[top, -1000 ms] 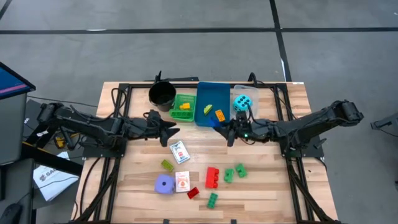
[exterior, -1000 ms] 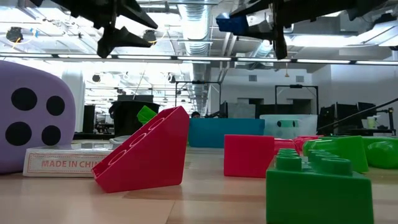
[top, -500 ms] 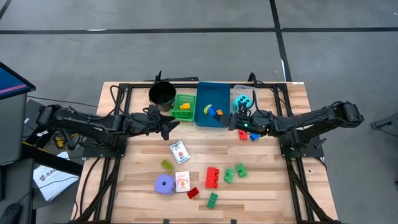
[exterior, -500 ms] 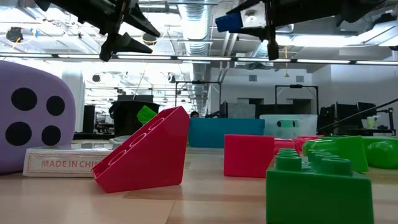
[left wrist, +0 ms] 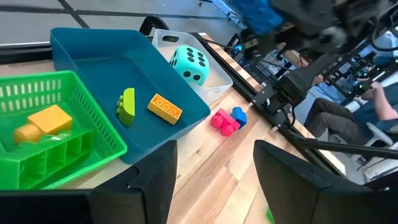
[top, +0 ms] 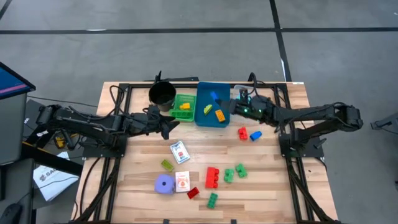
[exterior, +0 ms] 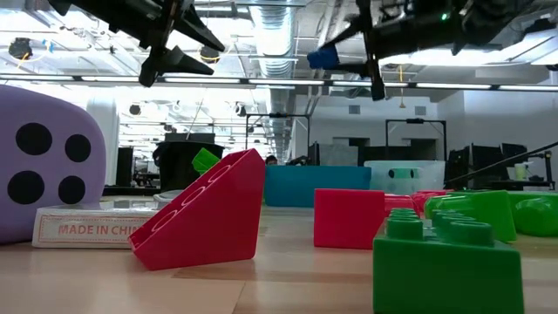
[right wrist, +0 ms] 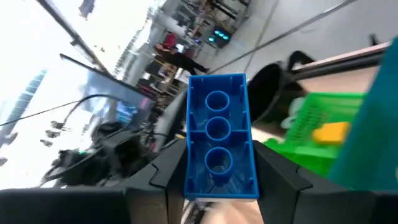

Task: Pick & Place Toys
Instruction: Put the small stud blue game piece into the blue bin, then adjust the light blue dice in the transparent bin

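Since a second ago, the right gripper (top: 219, 99) has been carried from the bare wood near the trays to a spot over the blue tray (top: 202, 118), and a red brick (top: 242, 133) and a small blue brick (top: 255, 135) that were hidden under the arm are now seen on the table. A long blue brick (right wrist: 217, 142) with three round tubes in its hollow underside is clamped between the right gripper's fingers, held in the air above the tray; in the low view it is seen high up as a blue block (exterior: 321, 58).

Inside the blue tray, an orange brick (left wrist: 165, 106) and a yellow-green piece (left wrist: 127, 104) are seen lying. To the right of it, a cyan die (left wrist: 189, 63) is held in the clear tray (left wrist: 221, 84). To the left, a green tray (top: 183, 106) with yellow pieces inside is placed, and beyond that a black cup (top: 162, 94).

The left gripper (top: 169, 127) is held above the table, near the green tray, with its fingers apart and nothing between them.

Nearer on the table, two white card packs (top: 179, 152) (top: 182, 181), a purple die (top: 164, 184), a yellow-green brick (top: 167, 165), red bricks (top: 212, 177) and green bricks (top: 234, 172) are scattered.
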`<state>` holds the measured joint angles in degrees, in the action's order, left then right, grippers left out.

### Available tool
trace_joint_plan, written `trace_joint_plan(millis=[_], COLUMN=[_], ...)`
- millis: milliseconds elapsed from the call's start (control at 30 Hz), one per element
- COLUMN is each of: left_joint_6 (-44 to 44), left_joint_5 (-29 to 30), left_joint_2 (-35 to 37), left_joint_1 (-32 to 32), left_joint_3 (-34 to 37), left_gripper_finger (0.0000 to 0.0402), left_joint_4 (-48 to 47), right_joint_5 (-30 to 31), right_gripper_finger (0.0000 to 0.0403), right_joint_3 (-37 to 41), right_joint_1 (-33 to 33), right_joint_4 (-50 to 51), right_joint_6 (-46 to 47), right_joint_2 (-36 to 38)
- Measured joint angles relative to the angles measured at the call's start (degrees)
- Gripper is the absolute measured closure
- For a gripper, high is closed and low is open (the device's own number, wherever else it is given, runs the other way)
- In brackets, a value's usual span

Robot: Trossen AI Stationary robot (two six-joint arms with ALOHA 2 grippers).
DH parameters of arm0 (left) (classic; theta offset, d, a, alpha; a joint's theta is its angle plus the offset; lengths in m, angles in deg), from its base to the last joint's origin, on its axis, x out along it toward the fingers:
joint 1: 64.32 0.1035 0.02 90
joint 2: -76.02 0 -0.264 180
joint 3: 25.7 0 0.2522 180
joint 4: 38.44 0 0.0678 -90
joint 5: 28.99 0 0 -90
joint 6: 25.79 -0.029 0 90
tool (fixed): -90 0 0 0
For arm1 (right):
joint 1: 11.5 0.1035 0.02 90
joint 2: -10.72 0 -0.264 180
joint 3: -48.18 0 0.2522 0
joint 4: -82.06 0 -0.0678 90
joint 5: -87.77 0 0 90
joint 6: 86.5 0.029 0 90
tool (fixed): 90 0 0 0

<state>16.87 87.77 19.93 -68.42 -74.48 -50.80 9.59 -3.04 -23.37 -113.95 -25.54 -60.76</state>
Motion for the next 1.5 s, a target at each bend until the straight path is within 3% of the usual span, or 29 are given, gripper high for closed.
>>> trace_joint_plan(millis=[200,400,667,967,1167,1500], left_joint_6=[1.8,1.8,1.8,1.8,4.3,4.4], left_joint_5=[0.0,0.0,0.0,0.0,0.0,0.0], left_joint_2=[0.0,0.0,0.0,0.0,0.0,0.0], left_joint_1=[0.0,0.0,0.0,0.0,0.0,0.0], left_joint_3=[0.0,0.0,0.0,0.0,0.0,0.0], left_gripper_finger=[0.0198,0.0198,0.0198,0.0198,0.0198,0.0198], left_joint_4=[0.0,0.1,0.1,0.1,0.1,0.1], right_joint_5=[-8.5,-12.7,-18.0,-19.6,-19.9,-19.9], right_gripper_finger=[0.0262,0.0262,0.0262,0.0222,0.0206,0.0217], right_joint_3=[0.0,-1.4,-13.0,-26.0,-26.9,-26.9], right_joint_1=[-7.3,-10.8,-11.9,-11.8,-12.5,-12.1], right_joint_4=[2.2,2.2,12.3,25.4,30.5,34.7], right_joint_6=[-2.5,-5.3,-14.6,-20.9,-21.1,-23.7], right_joint_2=[-4.1,-8.8,-16.0,-22.7,-22.5,-21.4])
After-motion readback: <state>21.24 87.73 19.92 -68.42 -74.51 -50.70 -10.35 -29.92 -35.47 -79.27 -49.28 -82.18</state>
